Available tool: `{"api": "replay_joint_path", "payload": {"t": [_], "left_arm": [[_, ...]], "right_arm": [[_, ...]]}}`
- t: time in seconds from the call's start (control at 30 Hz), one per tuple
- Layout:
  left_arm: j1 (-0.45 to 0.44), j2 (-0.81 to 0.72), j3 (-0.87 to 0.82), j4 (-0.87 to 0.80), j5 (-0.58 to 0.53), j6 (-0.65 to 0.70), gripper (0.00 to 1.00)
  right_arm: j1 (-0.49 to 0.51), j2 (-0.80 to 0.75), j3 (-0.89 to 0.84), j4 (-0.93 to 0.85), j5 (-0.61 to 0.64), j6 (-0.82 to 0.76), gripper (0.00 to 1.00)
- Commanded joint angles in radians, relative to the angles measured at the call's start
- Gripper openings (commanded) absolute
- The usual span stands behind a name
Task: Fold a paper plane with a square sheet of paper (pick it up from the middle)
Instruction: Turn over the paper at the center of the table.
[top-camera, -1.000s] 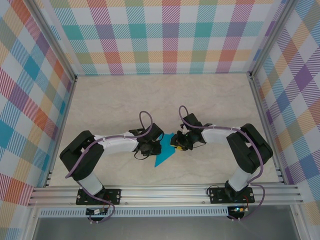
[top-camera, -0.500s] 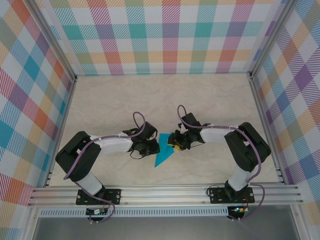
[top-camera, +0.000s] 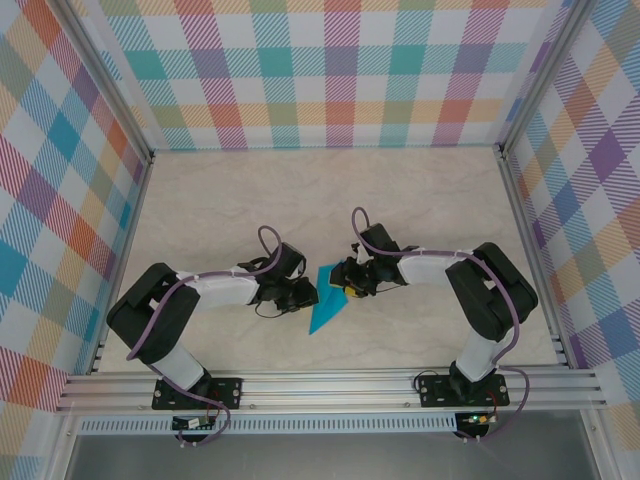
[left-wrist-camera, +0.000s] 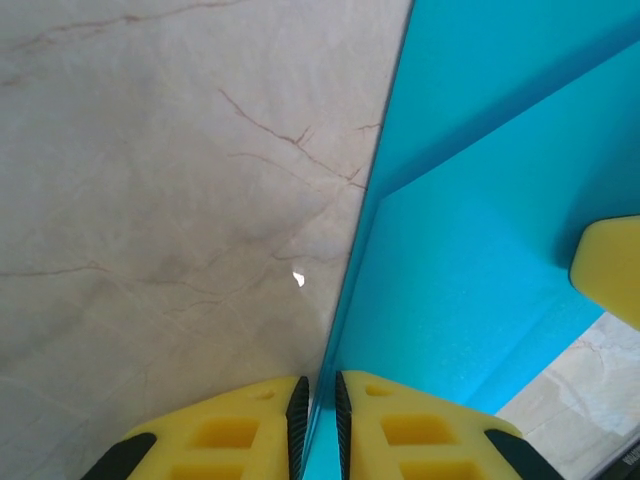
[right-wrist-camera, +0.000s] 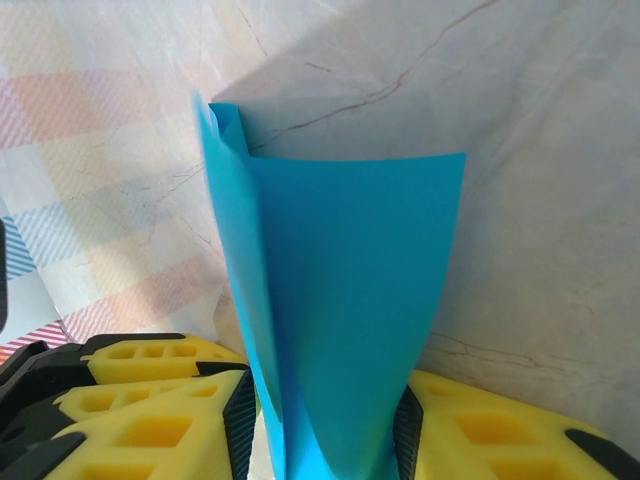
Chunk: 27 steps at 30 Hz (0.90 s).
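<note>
The square sheet of paper (top-camera: 327, 303) is teal-blue and part-folded, with a long point aimed at the near edge. It lies between the two arms at the table's middle. My left gripper (top-camera: 308, 294) is slightly open around the sheet's left edge; in the left wrist view its pads (left-wrist-camera: 297, 405) stand on either side of that thin edge of the paper (left-wrist-camera: 480, 230). My right gripper (top-camera: 346, 284) sits at the sheet's upper right. In the right wrist view a curled fold of the paper (right-wrist-camera: 350, 280) bulges up between the jaws of the right gripper (right-wrist-camera: 325, 430), which stand apart.
The marble-look table top (top-camera: 250, 200) stretches behind the arms. Plaid walls (top-camera: 340, 70) and aluminium rails (top-camera: 330, 385) close in the workspace. One yellow finger of the right gripper (left-wrist-camera: 610, 270) rests on the paper in the left wrist view.
The right jaws have widened around the paper fold. Both grippers have shifted slightly left, and the left arm has moved its elbow out. The sheet has stayed about where it was.
</note>
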Motion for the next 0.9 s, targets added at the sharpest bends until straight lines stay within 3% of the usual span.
{"api": "replay_joint_path", "payload": {"t": [0.0,0.27,0.67,0.87], "left_arm": [[0.035,0.009,-0.032,0.058,-0.026,-0.02,0.2],[0.063,0.006,-0.052,0.099,0.005,-0.041,0.2],[0.096,-0.038,-0.071,0.103,0.019,-0.053,0.21],[0.097,-0.052,-0.073,0.097,0.018,-0.051,0.21]], "right_arm": [[-0.018,0.002,0.025,0.019,-0.011,-0.004,0.43],[-0.052,0.008,0.012,0.115,-0.129,0.012,0.46],[-0.052,0.074,0.083,0.066,-0.143,-0.047,0.47],[-0.045,0.113,0.1,0.07,-0.162,-0.047,0.34]]}}
